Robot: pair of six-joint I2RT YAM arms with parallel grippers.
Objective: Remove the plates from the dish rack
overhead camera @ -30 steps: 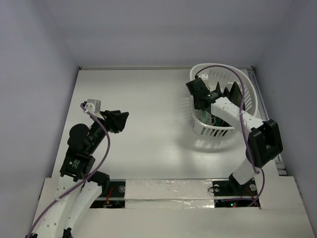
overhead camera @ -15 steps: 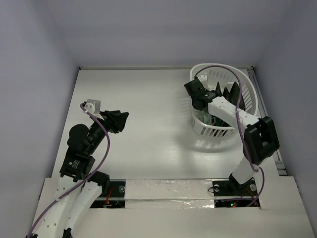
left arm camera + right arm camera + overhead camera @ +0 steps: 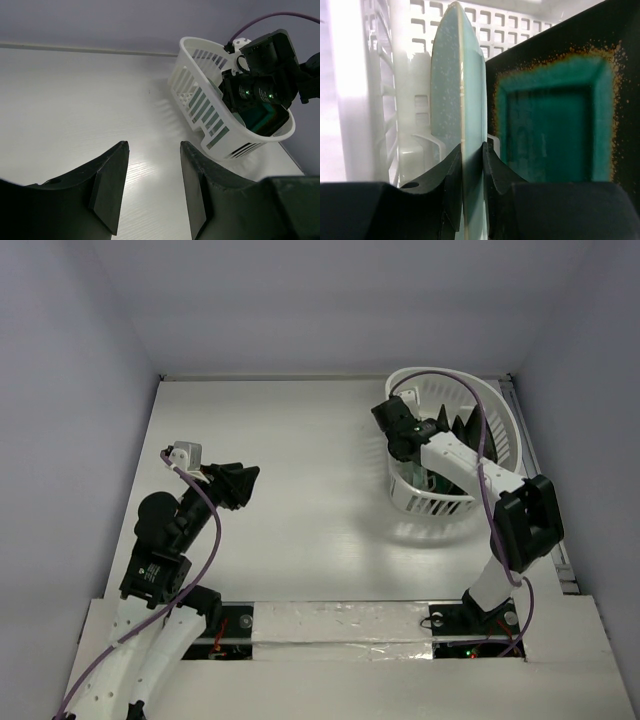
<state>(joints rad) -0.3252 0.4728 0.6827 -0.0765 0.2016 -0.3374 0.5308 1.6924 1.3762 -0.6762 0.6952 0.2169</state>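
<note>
The white dish rack [image 3: 500,418] stands at the far right of the table; it also shows in the left wrist view [image 3: 200,75]. My right gripper [image 3: 408,445] reaches into its left part. In the right wrist view the gripper [image 3: 472,152] is shut on the edge of the pale mint-green plate [image 3: 457,80], which stands upright in the rack. A dark square plate with a teal face [image 3: 555,130] stands right beside it. Dark plate edges [image 3: 468,425] show in the rack from above. My left gripper [image 3: 248,480] is open and empty over the left table [image 3: 150,165].
The rack's slotted white wall [image 3: 375,90] is close on the left of the mint plate. A purple cable [image 3: 470,390] arcs over the rack. Side walls enclose the table; the bare tabletop [image 3: 300,460] lies between the arms.
My right gripper has shifted slightly toward the far left within the rack. The left arm has not moved.
</note>
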